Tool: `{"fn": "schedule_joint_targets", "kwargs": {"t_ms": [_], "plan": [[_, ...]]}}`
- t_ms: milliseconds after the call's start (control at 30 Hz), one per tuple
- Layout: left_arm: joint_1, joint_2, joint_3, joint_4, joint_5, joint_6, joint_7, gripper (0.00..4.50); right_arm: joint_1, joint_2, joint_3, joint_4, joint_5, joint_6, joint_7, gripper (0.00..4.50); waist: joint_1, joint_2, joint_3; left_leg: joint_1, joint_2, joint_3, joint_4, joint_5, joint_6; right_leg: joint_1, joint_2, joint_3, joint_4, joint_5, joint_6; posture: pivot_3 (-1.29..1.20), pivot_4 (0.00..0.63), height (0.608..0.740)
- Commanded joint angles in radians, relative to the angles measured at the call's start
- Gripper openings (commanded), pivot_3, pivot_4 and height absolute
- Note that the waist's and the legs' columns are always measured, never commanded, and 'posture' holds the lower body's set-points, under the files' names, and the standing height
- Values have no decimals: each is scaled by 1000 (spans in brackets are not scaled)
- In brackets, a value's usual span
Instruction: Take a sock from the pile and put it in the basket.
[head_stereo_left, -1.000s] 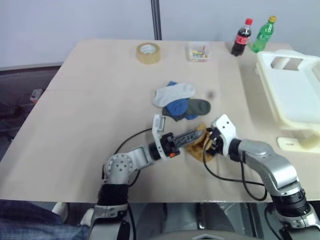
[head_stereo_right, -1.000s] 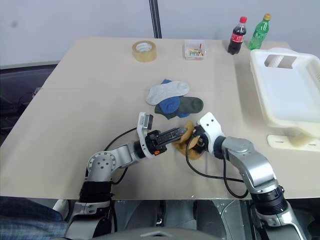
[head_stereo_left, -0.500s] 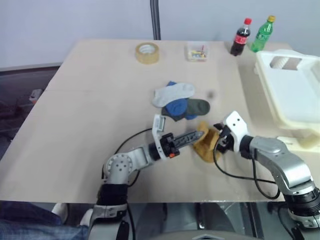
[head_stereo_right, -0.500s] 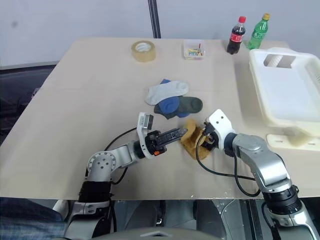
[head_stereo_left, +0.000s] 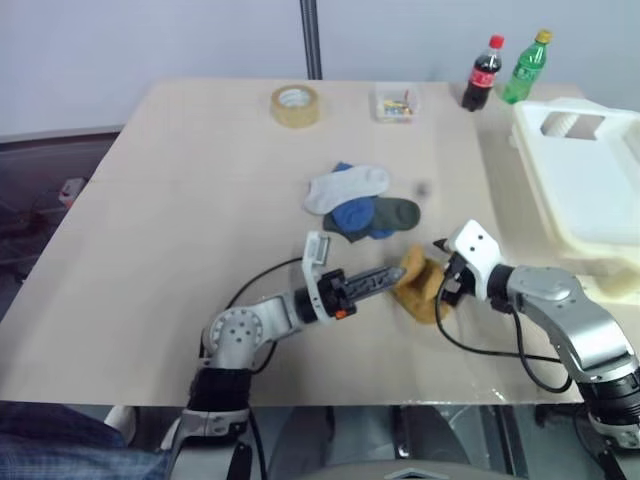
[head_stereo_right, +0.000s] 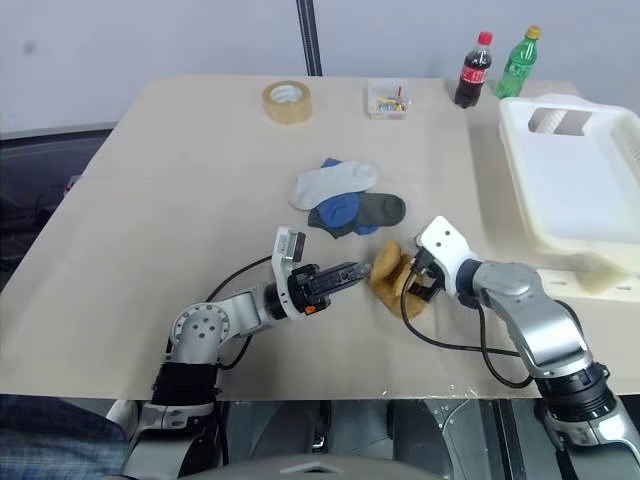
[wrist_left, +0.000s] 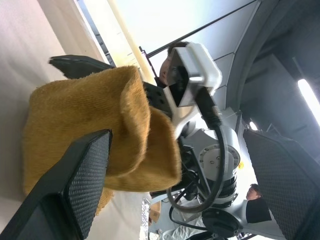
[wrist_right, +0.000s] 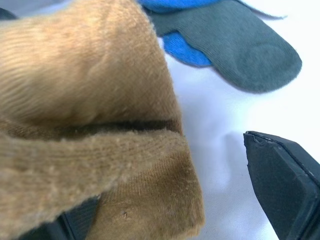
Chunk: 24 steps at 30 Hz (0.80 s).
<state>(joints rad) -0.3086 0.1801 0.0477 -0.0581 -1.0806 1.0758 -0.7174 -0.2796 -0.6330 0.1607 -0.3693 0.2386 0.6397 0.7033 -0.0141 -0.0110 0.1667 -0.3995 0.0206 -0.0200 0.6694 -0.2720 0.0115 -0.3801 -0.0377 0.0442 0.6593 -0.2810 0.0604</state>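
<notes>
- From the head camera we take the mustard sock as our landmark: it lies bunched on the table, just in front of the pile, nearer the robot.
- To the left of the sock, the left arm lies low over the table with its forearm stretched toward the sock; the left gripper points almost level at the sock's left edge.
- The left wrist view adds what the head views cannot: the left fingers stand wide apart, one beside the sock's fold and the other far off, so nothing is clamped between them. It also shows the other gripper's white housing right behind the sock.
- Behind the sock, the pile holds a white, a blue and a dark green sock overlapping one another.
- Further behind it, a roll of tape and a small clear box sit near the table's far edge.
- On the right of the sock, the right gripper comes in with the elbow bent outward, pointing down and toward the left at the sock's right side.
- The right wrist view shows its fingers spread, one clear of the sock over bare table; we cannot tell whether the other touches the cloth.
- Well to the right of the sock stands the basket, with two bottles behind it.
</notes>
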Motion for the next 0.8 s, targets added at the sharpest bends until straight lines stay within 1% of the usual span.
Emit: {"fn": "schedule_joint_targets", "kwargs": {"t_ms": [33,200,267,333,400,533,700,800], "plan": [[-1,-6,-7,-7,2,-11,-19,4500,-3,-52,22,-36,0,-79,95,4473,1,0,0,0,0,0,0,0,0,0,0,0,0,0,0,0,150,740],[-4,-9,-14,-6,4,-13,-20,4500,-42,-44,46,30,-25,-132,121,4473,1,0,0,0,0,0,0,0,0,0,0,0,0,0,0,0,150,740],[-6,-9,-16,-4,5,-15,-21,4500,-73,-62,73,69,-63,-86,114,4473,1,0,0,0,0,0,0,0,0,0,0,0,0,0,0,0,150,740],[-5,-14,-17,-5,7,-18,-21,4500,-127,-14,60,120,-17,84,85,4473,1,0,0,0,0,0,1,0,0,0,0,0,1,0,0,0,150,740],[0,-18,-20,-9,9,-21,-21,4500,-152,-5,69,139,-2,164,92,4473,0,0,0,1,0,0,1,0,-1,0,0,0,1,0,0,0,150,740],[12,-18,-15,-20,7,-21,-23,4500,-186,-38,134,178,-89,199,70,4473,2,0,0,0,1,-1,0,1,-1,0,-1,-1,1,0,-1,0,150,740],[36,-7,-13,-50,-2,-23,-36,4500,-234,-4,155,179,-88,245,56,4473,0,0,0,1,1,-2,1,1,-1,1,-1,-1,2,0,-1,0,150,740],[46,-9,-17,-69,-5,-26,-38,4500,-242,-6,143,179,-81,248,63,4473,-2,0,0,2,1,-2,1,1,-1,1,-1,-1,3,0,-1,0,150,740]]}}
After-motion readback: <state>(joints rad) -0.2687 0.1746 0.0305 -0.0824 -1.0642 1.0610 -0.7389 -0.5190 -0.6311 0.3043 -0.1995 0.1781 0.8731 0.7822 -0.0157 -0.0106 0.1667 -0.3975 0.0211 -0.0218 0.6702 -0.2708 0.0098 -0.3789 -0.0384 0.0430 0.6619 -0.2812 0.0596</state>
